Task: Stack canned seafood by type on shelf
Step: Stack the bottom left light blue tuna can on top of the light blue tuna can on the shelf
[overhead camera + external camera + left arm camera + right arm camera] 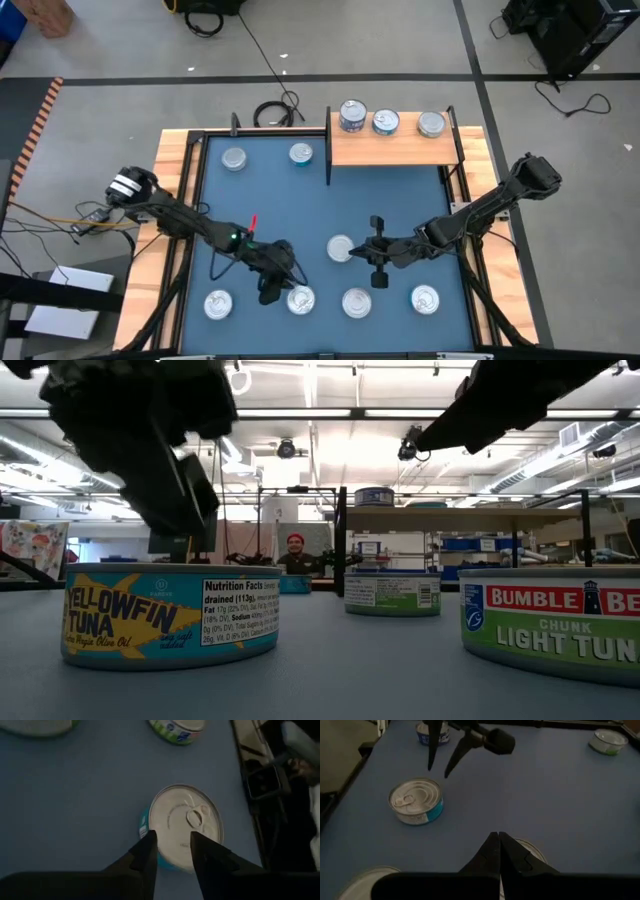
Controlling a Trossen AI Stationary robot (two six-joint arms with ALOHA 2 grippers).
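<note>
Several short round tins lie on the blue mat (300,215); three more stand on the light wooden shelf (395,152) at the far right. My left gripper (172,845) is open above a teal-labelled tin (182,820) near the mat's near edge (300,299). From the right wrist view its fingers (431,767) end clear above that tin (417,800). My right gripper (498,836) is shut and hangs over the right rim of a mid-mat tin (340,248), seen under its fingers (532,851).
More tins stand along the near edge (218,304), (357,302), (425,298), and two near the far left (234,158), (301,153). Black posts (329,150) edge the shelf. Wooden strips (172,200) frame the mat. A person (293,550) is beyond the table.
</note>
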